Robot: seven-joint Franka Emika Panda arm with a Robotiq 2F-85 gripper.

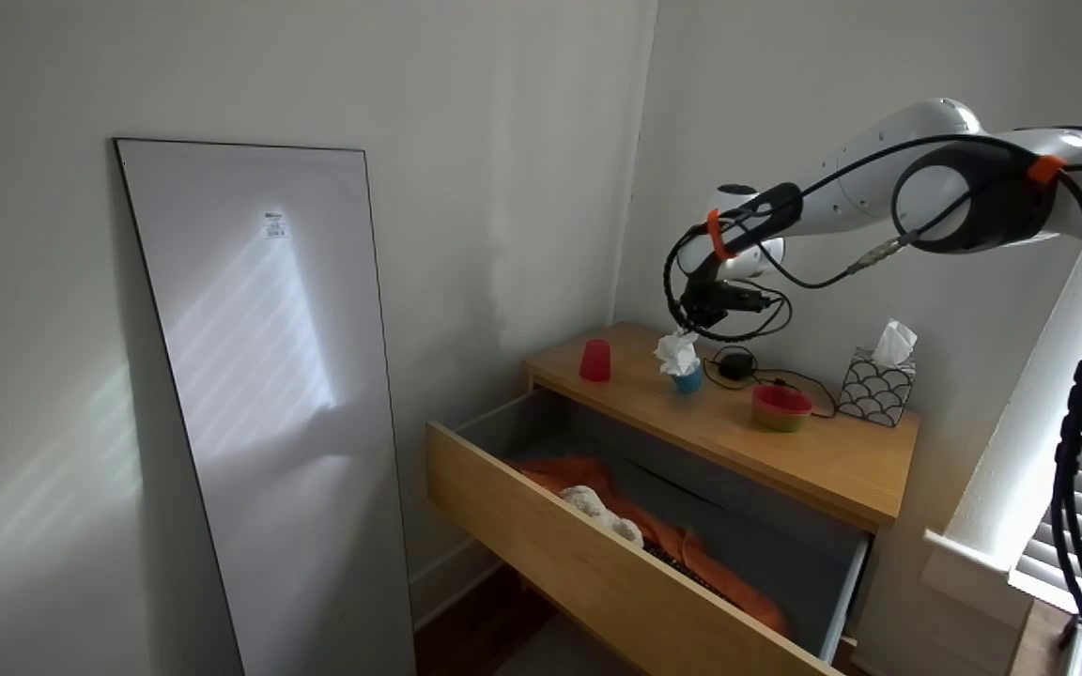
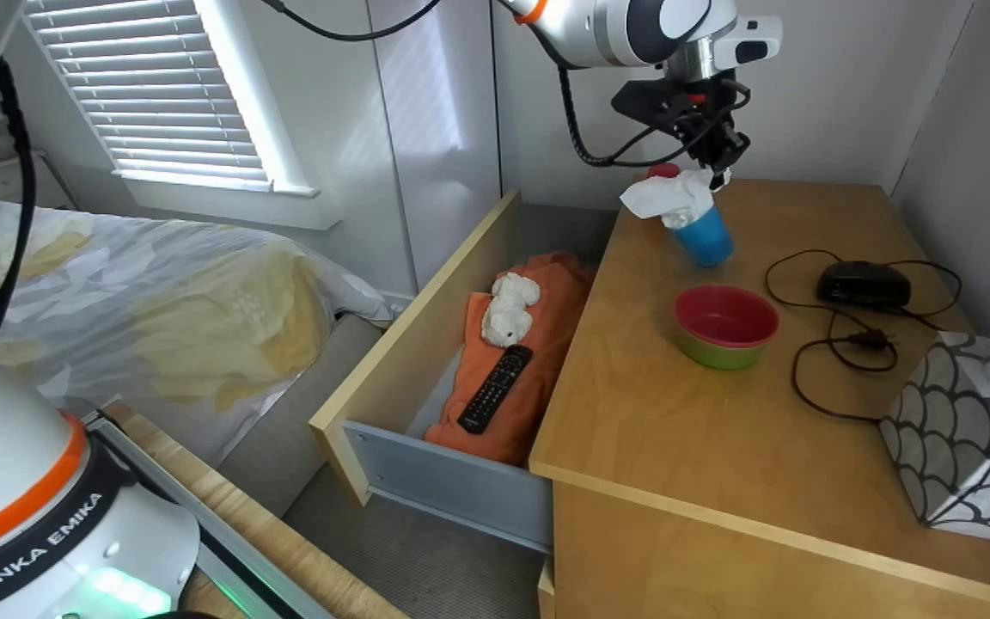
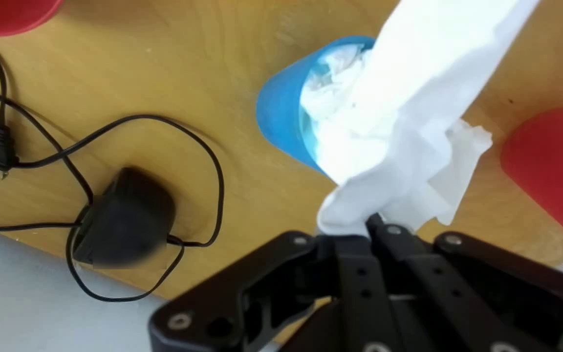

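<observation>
The jaws look clenched on the white tissue [image 3: 403, 142] at the mouth of the blue cup [image 3: 281, 112], toward one o'clock in the wrist view; the grasp seems made, the next move calling for gentleness lest the cup tip.

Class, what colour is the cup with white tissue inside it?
Blue; the cup shows best in the wrist view.

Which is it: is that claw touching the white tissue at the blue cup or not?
Touching: the wrist view shows the gripper shut, pinching the white tissue.
</observation>
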